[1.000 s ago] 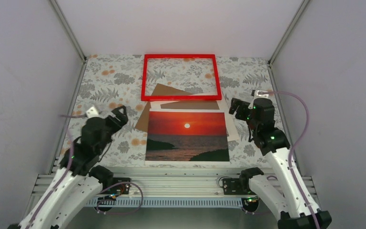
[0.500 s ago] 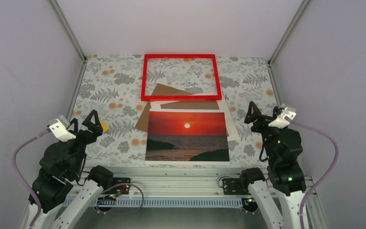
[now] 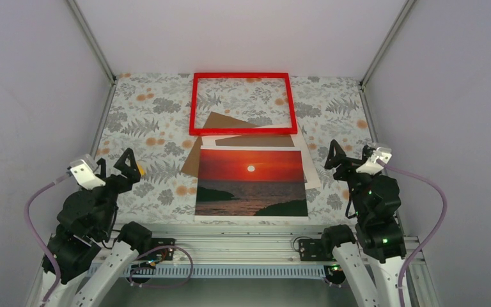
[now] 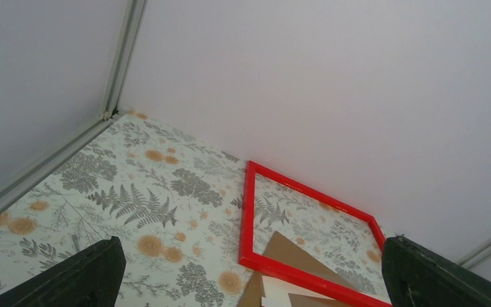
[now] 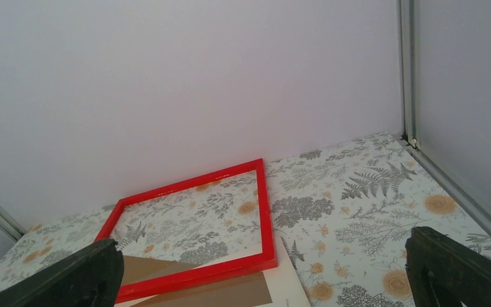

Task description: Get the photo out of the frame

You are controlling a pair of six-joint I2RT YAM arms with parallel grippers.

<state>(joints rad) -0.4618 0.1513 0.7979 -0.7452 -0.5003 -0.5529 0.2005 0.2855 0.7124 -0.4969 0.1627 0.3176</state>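
Plainly, nearest the arm bases both tools are raised off the counter (image 3: 140, 121) and hold nothing: the left tool (image 3: 114, 165) hangs left of the papers with its fingers spread wide, and the right tool (image 3: 348, 157) stands the same way on the right, each well apart from any sheet. Between them, close to the counter's near edge, the photo (image 3: 251, 182) lies flat and face up, fully outside the frame (image 3: 192, 105), so the task looks done or all but done. It seems a thin, light print, likely bendable and easy to crease. Lying flush on what is under it, it gives a pinch little to bite on. If it must be moved, the safest hold would be a shallow grip at a side edge or corner, or a slide toward the near rim to free an edge. Pressing on the picture face risks marks. Under and just beyond it a white sheet (image 3: 310, 167) peeks out at the right and far sides, and a brown backing board (image 3: 192, 163) sticks out at the left. Farthest back the red frame lies open on the patterned cloth, its near rail resting across the brown board, with the cloth showing through its opening.
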